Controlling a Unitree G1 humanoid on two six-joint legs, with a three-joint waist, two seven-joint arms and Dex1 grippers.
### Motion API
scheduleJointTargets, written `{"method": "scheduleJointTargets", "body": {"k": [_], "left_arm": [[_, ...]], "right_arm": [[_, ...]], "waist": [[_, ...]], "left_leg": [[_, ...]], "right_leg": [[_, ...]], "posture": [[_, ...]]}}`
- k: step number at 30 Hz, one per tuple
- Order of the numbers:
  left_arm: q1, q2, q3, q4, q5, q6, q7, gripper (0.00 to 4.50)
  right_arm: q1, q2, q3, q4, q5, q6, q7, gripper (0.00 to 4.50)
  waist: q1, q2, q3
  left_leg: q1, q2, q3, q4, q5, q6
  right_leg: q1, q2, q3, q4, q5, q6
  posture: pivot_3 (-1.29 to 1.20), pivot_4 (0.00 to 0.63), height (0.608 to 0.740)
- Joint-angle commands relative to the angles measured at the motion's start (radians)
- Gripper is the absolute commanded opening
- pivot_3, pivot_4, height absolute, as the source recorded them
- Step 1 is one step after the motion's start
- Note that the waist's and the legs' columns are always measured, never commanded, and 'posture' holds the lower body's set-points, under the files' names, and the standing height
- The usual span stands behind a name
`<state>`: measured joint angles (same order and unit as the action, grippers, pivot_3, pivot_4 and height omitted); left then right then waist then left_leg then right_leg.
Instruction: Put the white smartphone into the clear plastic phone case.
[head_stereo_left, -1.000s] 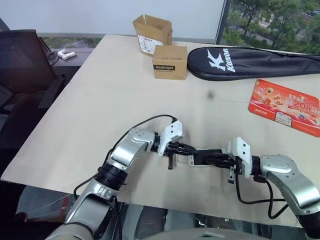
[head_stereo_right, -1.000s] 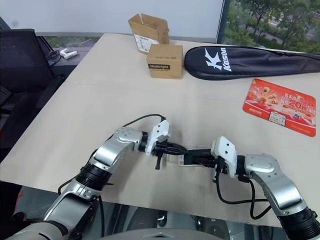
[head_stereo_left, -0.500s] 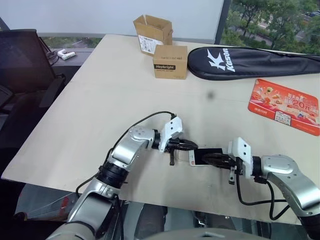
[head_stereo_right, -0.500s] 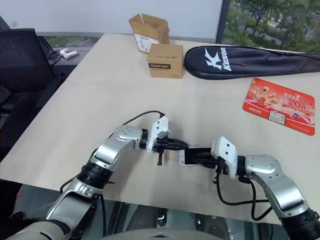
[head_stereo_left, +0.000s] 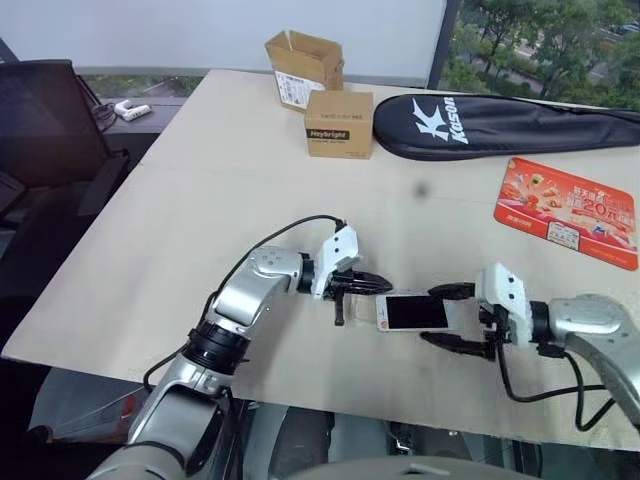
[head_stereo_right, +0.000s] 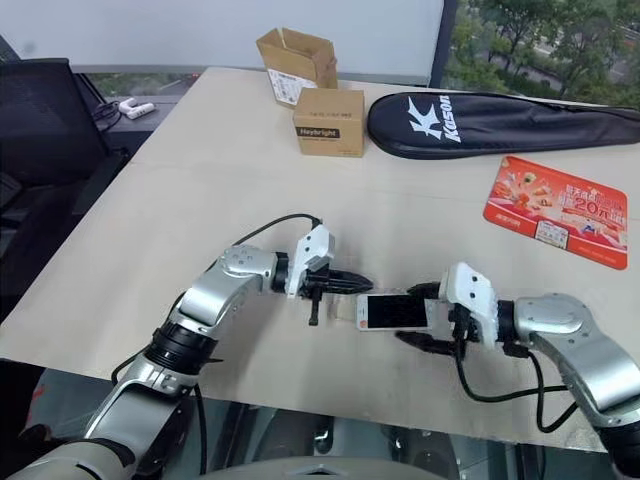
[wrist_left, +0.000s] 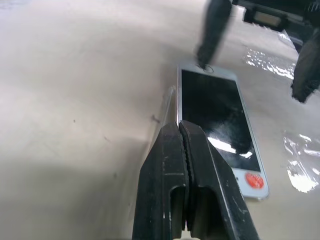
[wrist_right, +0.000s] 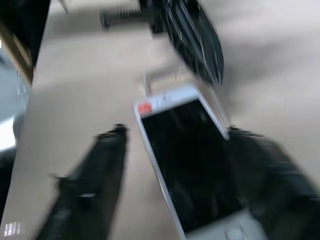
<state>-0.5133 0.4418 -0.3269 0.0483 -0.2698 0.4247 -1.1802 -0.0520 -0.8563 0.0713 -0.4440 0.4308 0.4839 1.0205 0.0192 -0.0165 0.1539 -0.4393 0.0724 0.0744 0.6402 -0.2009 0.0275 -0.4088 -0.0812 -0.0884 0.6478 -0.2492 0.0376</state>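
Not yet seated in the thin clear plastic phone case (wrist_left: 167, 107), the slim white smartphone with its dark screen (head_stereo_left: 412, 311) lies near the table's front edge. Left gripper (head_stereo_left: 378, 283) pinches the case rim; right gripper (head_stereo_left: 452, 316) straddles the phone, fingers spread. Fitting the phone into the case remains.

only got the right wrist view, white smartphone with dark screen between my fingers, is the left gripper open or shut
observer: shut. the left gripper has its black fingers pressed together, tips at the edge of the white smartphone.
operator: where's the case
observer: left wrist view shows the clear plastic phone case as a rim along the phone's edge; whether the phone is seated, cannot tell.
operator: clutter nearby
observer: none close. the brown cardboard box sits far across the beige table.
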Motion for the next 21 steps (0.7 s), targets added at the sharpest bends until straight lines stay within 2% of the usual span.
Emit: {"method": "scheduleJointTargets", "body": {"k": [1,6,10,17,21], "left_arm": [[-0.009,0.026,-0.01,-0.038,0.01,-0.023,-0.028,0.0],[0.009,0.088,-0.03,-0.086,0.025,-0.024,-0.068,0.0],[0.013,0.122,-0.031,-0.126,0.02,-0.019,-0.079,0.0],[0.016,0.162,-0.019,-0.174,0.011,-0.022,-0.087,0.0],[0.016,0.165,-0.018,-0.173,0.013,-0.025,-0.083,0.0]], "right_arm": [[-0.055,-0.032,0.004,0.056,-0.03,-0.023,0.046,4.47],[-0.148,-0.046,0.1,0.201,-0.15,-0.093,0.102,4.47],[-0.186,-0.043,0.148,0.255,-0.18,-0.143,0.167,4.47],[-0.199,-0.057,0.172,0.288,-0.207,-0.189,0.249,4.47],[-0.21,-0.031,0.174,0.288,-0.213,-0.176,0.234,4.47]], "waist": [[-0.002,0.0,0.0],[-0.004,0.0,0.001],[-0.003,0.0,0.001],[-0.003,0.001,0.002],[-0.003,0.001,0.002]], "left_leg": [[0.0,0.0,0.0,0.0,0.0,0.0],[0.0,0.0,0.001,0.002,0.0,0.0],[0.001,0.001,0.001,0.004,0.0,0.0],[0.001,0.001,0.001,0.009,0.0,0.0],[0.001,0.001,0.001,0.01,0.0,0.0]], "right_leg": [[0.0,0.0,0.0,0.0,0.0,0.0],[-0.001,0.0,0.0,0.004,0.0,0.0],[-0.001,0.001,0.0,0.008,0.0,0.0],[-0.001,0.0,0.002,0.012,-0.001,0.002],[-0.001,0.0,0.002,0.012,-0.002,0.002]], "posture": [[0.0,0.15,0.732],[0.0,0.15,0.732],[0.0,0.15,0.732],[0.0,0.15,0.732],[0.0,0.15,0.732]]}}
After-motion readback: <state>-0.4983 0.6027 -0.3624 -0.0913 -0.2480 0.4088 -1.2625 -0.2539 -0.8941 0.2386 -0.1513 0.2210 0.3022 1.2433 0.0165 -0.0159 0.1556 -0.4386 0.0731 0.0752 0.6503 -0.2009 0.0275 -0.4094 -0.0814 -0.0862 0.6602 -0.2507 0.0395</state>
